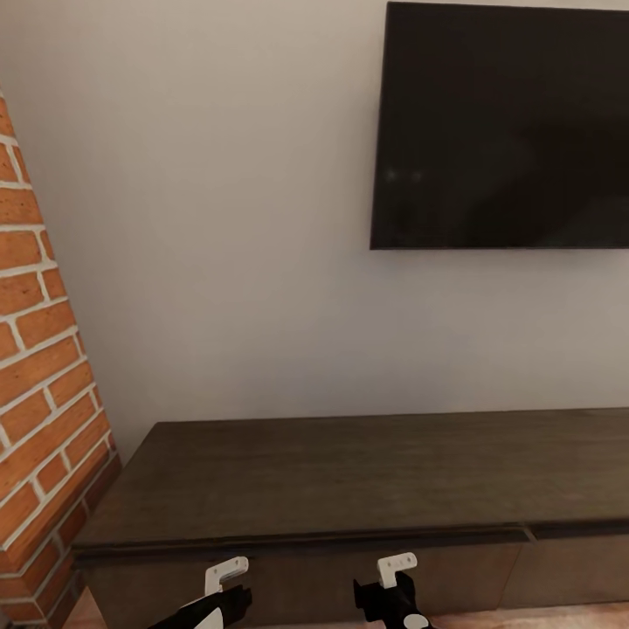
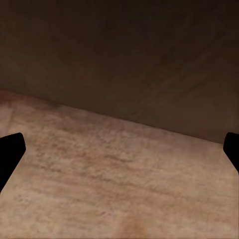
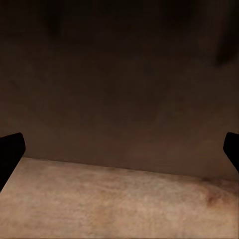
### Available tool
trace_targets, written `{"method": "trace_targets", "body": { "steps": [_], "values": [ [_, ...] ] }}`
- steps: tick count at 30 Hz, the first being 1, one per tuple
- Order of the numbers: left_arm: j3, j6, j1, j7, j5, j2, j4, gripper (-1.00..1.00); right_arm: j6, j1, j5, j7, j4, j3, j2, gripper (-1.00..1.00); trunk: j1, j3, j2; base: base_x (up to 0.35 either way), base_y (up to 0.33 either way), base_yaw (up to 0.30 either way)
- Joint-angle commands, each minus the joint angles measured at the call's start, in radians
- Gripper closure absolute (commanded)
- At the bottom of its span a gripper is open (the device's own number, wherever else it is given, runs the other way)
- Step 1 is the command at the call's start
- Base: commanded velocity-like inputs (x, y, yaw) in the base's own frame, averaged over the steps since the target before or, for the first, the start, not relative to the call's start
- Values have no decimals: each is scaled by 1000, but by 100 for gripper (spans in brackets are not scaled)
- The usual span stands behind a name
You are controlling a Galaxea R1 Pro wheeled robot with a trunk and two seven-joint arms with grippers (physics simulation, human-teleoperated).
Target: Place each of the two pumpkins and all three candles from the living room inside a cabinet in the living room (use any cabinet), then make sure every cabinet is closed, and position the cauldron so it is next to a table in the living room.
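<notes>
Both spread, empty, the left gripper [image 1: 225, 584] and right gripper [image 1: 395, 578] hang close before the shut cabinet [image 1: 349, 489]; driving nearer risks striking its drawer front [image 1: 306, 572].

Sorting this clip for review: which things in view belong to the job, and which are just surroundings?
Job:
- cabinet, drawer fronts shut
- left hand, open
- right hand, open

Surroundings:
- TV on the wall
- brick chimney
- floor
</notes>
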Motion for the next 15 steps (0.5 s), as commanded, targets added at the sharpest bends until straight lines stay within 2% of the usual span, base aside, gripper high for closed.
{"method": "trace_targets", "body": {
  "steps": [1,15],
  "values": [
    [-1,-1,-1,3,6,0,-1,-100,-3,-1,-10,-2,1,9,1,-100,0,-1,0,71,0,0],
    [-2,-1,-1,3,6,0,0,-100,-4,-1,-10,-2,1,9,1,-100,0,-1,0,9,0,0]
  ]
}}
